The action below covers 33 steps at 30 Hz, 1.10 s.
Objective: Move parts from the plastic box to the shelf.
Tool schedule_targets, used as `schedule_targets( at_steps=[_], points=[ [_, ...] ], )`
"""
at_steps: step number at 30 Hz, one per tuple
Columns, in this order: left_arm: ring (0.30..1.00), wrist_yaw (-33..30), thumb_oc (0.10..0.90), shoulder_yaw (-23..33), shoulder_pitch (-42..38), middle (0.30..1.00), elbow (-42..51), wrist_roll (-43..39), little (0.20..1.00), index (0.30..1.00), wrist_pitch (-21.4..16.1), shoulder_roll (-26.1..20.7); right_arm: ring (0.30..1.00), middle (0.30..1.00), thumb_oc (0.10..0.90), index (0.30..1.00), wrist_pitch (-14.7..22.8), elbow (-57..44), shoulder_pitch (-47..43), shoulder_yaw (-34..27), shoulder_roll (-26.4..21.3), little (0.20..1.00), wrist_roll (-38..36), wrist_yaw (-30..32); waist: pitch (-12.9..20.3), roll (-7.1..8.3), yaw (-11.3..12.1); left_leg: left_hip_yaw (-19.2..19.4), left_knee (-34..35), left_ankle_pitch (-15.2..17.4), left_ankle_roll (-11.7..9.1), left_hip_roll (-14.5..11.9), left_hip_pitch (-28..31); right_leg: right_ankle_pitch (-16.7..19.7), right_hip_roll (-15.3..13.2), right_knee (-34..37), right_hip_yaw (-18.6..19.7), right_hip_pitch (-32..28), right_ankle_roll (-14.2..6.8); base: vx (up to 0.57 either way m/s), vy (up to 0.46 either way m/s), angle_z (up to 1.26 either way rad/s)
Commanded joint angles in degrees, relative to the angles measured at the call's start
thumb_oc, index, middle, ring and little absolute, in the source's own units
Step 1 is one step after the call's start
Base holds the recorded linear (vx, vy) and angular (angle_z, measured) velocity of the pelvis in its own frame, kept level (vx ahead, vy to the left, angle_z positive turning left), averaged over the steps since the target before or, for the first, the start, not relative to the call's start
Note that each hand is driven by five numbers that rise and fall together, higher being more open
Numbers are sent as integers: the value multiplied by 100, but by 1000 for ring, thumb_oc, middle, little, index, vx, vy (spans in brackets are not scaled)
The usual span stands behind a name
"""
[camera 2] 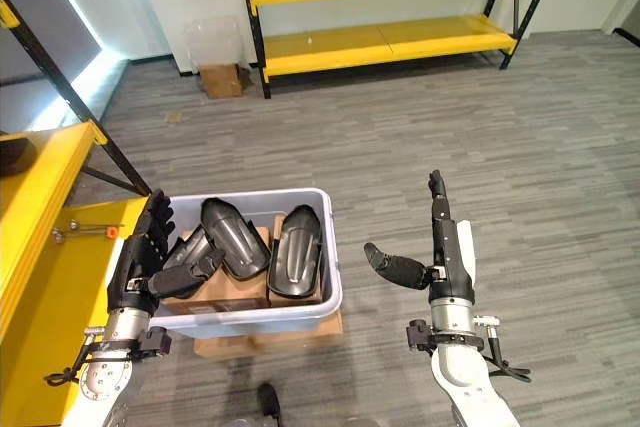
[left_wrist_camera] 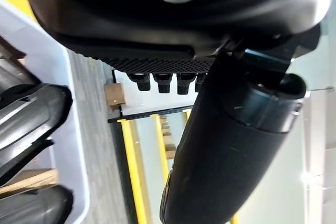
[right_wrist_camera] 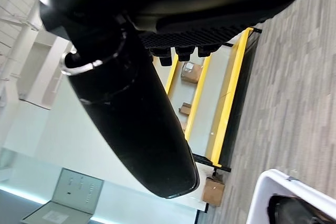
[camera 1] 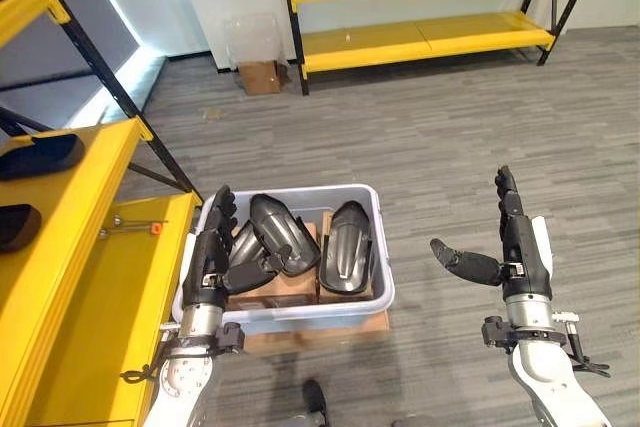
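The plastic box point(camera 1: 372, 247) is pale blue-grey and holds glossy black parts point(camera 1: 348, 245) on brown cardboard point(camera 1: 290, 292). The near shelf point(camera 1: 95, 277) is bright yellow with black posts, as is the far shelf point(camera 1: 430, 32). The floor point(camera 1: 450, 137) is grey, striped plank pattern. Both hands are dark.

No text, label, number or sign can be read on anything here; any print is too small to make out.

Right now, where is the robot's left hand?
In the left eye view, the left hand is at the plastic box's left edge, fingers straight, thumb above a black part inside.
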<state>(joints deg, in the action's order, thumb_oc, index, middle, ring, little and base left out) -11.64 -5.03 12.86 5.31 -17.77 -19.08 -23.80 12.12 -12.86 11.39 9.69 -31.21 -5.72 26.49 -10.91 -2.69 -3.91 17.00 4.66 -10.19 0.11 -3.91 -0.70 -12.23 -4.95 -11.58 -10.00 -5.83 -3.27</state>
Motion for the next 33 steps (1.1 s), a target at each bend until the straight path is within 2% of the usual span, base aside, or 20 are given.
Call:
schedule_targets(
  at_steps=[1,7,11,15,18,20,21,22,23,25,26,27,28,30,31,32,33],
  points=[
    [1000,187,900,358,-519,1000,649,-109,1000,1000,-462,-224,1000,1000,900,1000,411,-471,-536,-468,-74,1000,63,108,117,241,42,-40,-37,388,-575,-364,104,955,53,1234,-90,-305,-133,136,122,0],
    [1000,210,900,310,-410,1000,702,-50,1000,1000,-405,-259,1000,1000,900,1000,326,-462,-613,-450,1,1000,177,231,144,276,153,-154,6,563,-513,-226,178,993,4,1274,-159,-250,-189,48,42,10],
    [1000,80,900,425,-329,1000,767,111,1000,1000,-455,-309,1000,1000,900,1000,221,-449,-779,-376,36,1000,403,350,136,309,311,-169,20,653,-473,-152,166,1083,-78,1407,-343,-221,-258,40,65,19],
    [1000,150,900,528,-360,1000,780,75,1000,1000,-450,-330,1000,1000,900,1000,200,-478,-845,-333,83,1000,487,324,160,324,367,-160,33,699,-425,-101,172,1098,-125,1405,-408,-240,-312,114,125,-4],
    [1000,359,900,603,-392,1000,760,37,1000,1000,-425,-375,1000,1000,900,1000,197,-469,-858,-370,152,1000,439,320,227,362,426,-110,34,798,-283,1,166,972,-198,1136,-484,-265,-406,205,207,2],
    [1000,497,900,604,-450,1000,730,-38,1000,1000,-392,-430,1000,1000,900,1000,286,-409,-911,-421,201,1000,852,467,224,383,432,-125,34,864,-151,94,179,840,-250,644,-469,-184,-486,171,246,7],
    [1000,657,900,591,-519,1000,686,-224,1000,1000,-343,-458,1000,1000,900,1000,284,-436,-1006,-394,218,1000,1039,433,207,396,424,-140,34,917,-1,201,204,960,-309,86,-425,20,-598,84,188,2],
    [1000,677,900,592,-528,1000,682,-246,1000,1000,-340,-461,1000,1000,900,1000,280,-438,-1017,-391,220,1000,1030,421,211,389,428,-135,34,902,9,197,186,987,-301,55,-418,58,-596,108,291,4],
    [1000,885,900,516,-619,1000,672,-335,1000,1000,-284,-450,1000,1000,900,1000,183,-437,-1071,-318,288,1000,621,202,168,399,414,-177,34,985,162,328,234,1209,-413,-724,-367,313,-703,59,211,5],
    [1000,935,900,406,-710,1000,723,-198,1000,1000,-214,-443,1000,1000,900,1000,158,-351,-1104,-262,385,1000,472,210,126,378,398,-238,34,1063,275,417,264,1442,-473,-1608,-301,661,-741,69,219,8],
    [1000,905,900,332,-740,1000,756,-171,1000,1000,-174,-429,1000,1000,900,1000,235,-302,-1067,-239,415,1000,480,227,58,315,315,-325,34,1106,310,427,357,1523,-324,-2167,-162,1065,-710,76,110,24],
    [1000,795,900,276,-774,1000,771,-160,1000,1000,-172,-452,1000,1000,900,1000,311,-327,-1005,-261,433,1000,504,41,6,297,222,-347,34,1146,270,417,428,1520,-347,-1870,-131,1349,-661,65,58,40],
    [1000,794,900,273,-775,1000,769,-160,1000,1000,-174,-454,1000,1000,900,1000,312,-330,-1001,-265,435,1000,502,35,9,291,220,-352,34,1148,267,408,428,1527,-337,-1849,-139,1337,-659,45,-49,23],
    [1000,729,900,310,-813,1000,779,-213,1000,1000,-179,-506,1000,1000,900,1000,334,-344,-986,-250,439,1000,530,-139,-43,314,182,-340,34,1219,170,349,519,1666,-563,-795,-263,1449,-654,37,-107,10],
    [1000,728,900,327,-843,1000,777,-255,1000,1000,-181,-560,1000,1000,900,1000,373,-312,-971,-258,456,1000,508,-135,-91,329,156,-432,34,1271,152,310,556,1799,-620,-417,-198,1522,-680,73,-140,-4],
    [1000,743,900,377,-784,1000,768,-295,1000,1000,-183,-554,1000,1000,900,1000,388,-311,-899,-323,423,1000,404,-224,-81,340,134,-431,34,1232,87,229,569,1655,-571,-111,-151,1311,-679,87,-149,-12],
    [1000,744,900,363,-757,1000,743,-289,1000,1000,-198,-531,1000,1000,900,1000,395,-322,-862,-341,394,1000,336,-229,-54,373,147,-398,34,1237,53,193,589,1733,-610,179,-201,1167,-703,83,-118,-1]
  ],
)
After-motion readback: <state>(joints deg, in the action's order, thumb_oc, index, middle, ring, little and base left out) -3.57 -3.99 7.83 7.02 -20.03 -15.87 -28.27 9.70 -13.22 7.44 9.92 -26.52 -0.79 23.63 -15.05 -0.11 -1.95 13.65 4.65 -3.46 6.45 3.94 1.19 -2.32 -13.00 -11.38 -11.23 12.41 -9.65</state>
